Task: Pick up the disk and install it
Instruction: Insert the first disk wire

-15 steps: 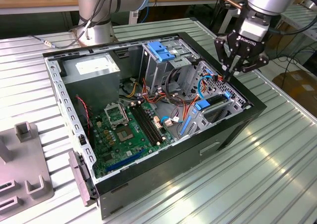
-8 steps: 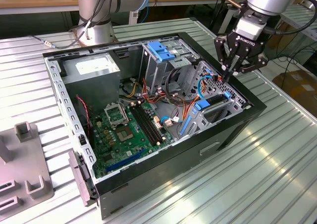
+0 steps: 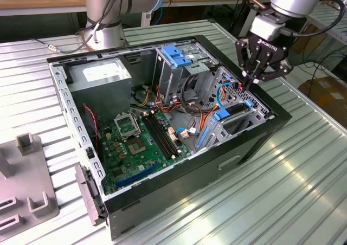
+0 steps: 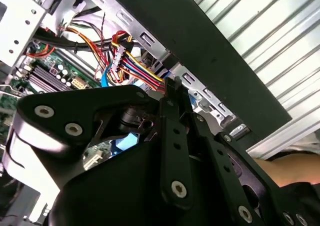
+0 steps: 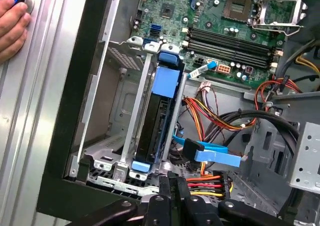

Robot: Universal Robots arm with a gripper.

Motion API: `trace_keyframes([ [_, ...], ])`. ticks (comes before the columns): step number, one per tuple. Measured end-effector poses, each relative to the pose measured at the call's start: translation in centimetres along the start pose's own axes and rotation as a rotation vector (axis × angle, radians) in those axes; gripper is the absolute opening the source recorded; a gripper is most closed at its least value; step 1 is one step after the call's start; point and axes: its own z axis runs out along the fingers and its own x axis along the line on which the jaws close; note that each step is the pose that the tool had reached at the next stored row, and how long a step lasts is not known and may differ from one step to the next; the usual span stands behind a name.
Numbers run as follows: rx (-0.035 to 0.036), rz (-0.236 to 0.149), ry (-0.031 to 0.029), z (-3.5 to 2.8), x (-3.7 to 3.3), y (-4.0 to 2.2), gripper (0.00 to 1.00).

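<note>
The disk (image 5: 154, 123) stands on edge in a metal bay of the open computer case (image 3: 255, 142), its black body edged by a blue carrier frame (image 5: 165, 81). In the exterior view the disk (image 3: 234, 113) sits by the case's wall on that view's right. My gripper (image 3: 246, 84) hangs just above the disk's end nearest that wall. The fingers are nearly shut, most likely with something thin between them. In both wrist views the black fingertips (image 4: 172, 86) (image 5: 172, 181) are close together over the bundle of coloured cables beside the bay.
A green motherboard (image 3: 138, 139) fills the case floor. A grey power supply box (image 3: 100, 74) sits at the back, next to a cage with a blue latch (image 3: 178, 55). A person's hand (image 5: 12, 21) rests on the table beside the case. A grey fixture (image 3: 27, 185) lies at the exterior view's left.
</note>
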Motion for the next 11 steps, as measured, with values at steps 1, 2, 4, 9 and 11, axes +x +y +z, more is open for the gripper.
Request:
trace_keyframes([
  [1,-0.0012,0.023,-0.0002,0.01,0.0,0.0,0.17],
  [2,-0.0023,0.044,-0.0003,0.02,0.0,0.0,0.17],
  [4,-0.0036,0.07,-0.0006,0.03,-0.01,0.01,0.17],
  [9,-0.004,0.075,-0.0006,0.03,-0.01,0.02,0.17],
  [11,-0.0042,0.078,-0.0007,0.04,-0.01,0.02,0.17],
])
